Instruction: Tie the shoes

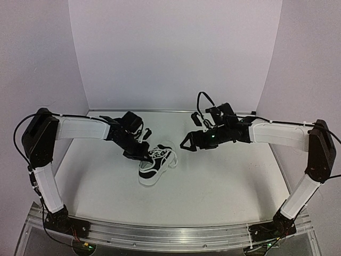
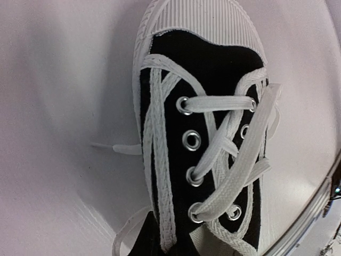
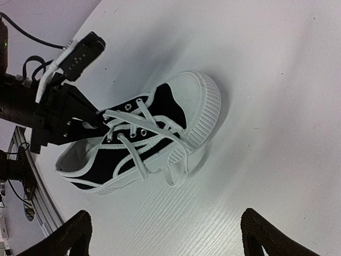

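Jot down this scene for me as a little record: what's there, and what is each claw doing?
shoe: one black sneaker with a white sole, on the table
laces: white, untied, loose ends trailing
left claw: shut, apparently pinching the edge of the shoe's opening
right claw: open, holding nothing, apart from the shoe

I have bare table (image 1: 229,176) to the right of the shoe (image 1: 154,166); the left gripper (image 1: 141,153) crowds its left side.
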